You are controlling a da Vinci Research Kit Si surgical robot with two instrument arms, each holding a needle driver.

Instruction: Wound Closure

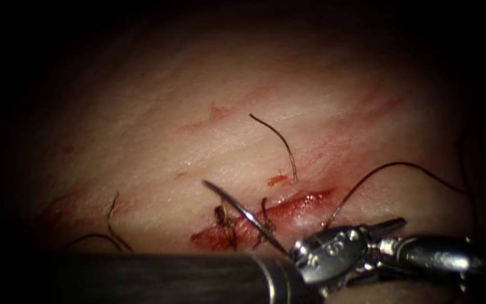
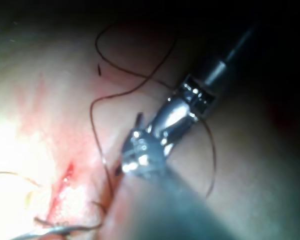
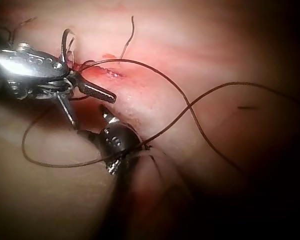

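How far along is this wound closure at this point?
Done: two dark thread stitches cross the red cut in the pale tissue.

In hand: the curved steel needle lies across the cut, its rear end hidden behind the left tool, whose jaws stand open on nothing. I cannot tell whether the needle is in the tissue, or what the right tool holds.

Left: the cut's right part shows no stitch.

Surgical practice bench, pork tissue [image 1: 209, 146] (with sutured cut [image 1: 265, 219]), thread [image 1: 392, 171], steel shafts

Tissue [image 1: 158, 129] under red fluid [image 1: 288, 211], thread [image 1: 389, 169] and cut thread ends [image 1: 279, 141]
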